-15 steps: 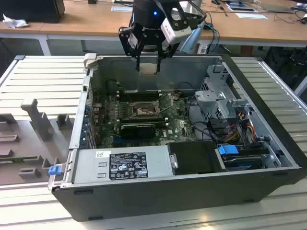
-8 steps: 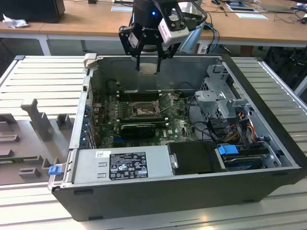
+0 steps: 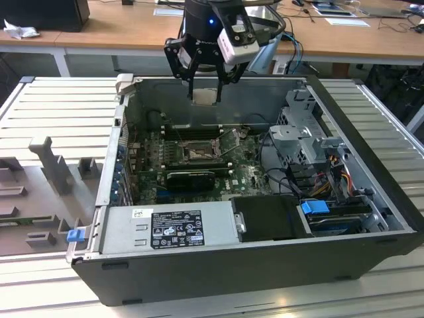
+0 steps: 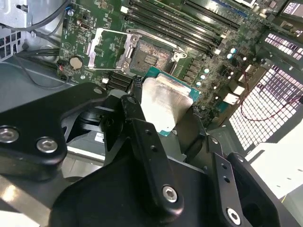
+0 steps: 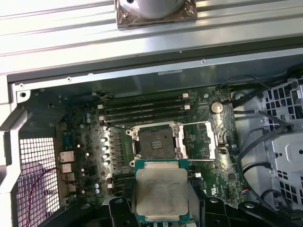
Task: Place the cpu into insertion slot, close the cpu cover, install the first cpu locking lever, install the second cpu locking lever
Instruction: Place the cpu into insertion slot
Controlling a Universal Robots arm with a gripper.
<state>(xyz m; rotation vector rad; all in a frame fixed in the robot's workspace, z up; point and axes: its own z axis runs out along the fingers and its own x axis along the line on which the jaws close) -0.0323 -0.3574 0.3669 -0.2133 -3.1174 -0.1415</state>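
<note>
At the exterior view's left, a grey moulded tray lies on the ribbed tabletop. Beside it stands the open computer case, with the power supply along its near wall.

I hang above the inside of the case, and my jaws are clenched on the cpu – I grasp it by two opposite edges. In both wrist views its pale metal top faces the camera, with the green border showing around it. The chip is in the air, well apart from the board.

Under me, in the middle of the green board, the insertion slot is uncovered, with its dark centre bare. The cpu cover is swung open and sits just beside the slot – its window is off the socket. The long black memory slots run along another side of the socket.

At the exterior view's right, the metal drive cage stands inside the case.
</note>
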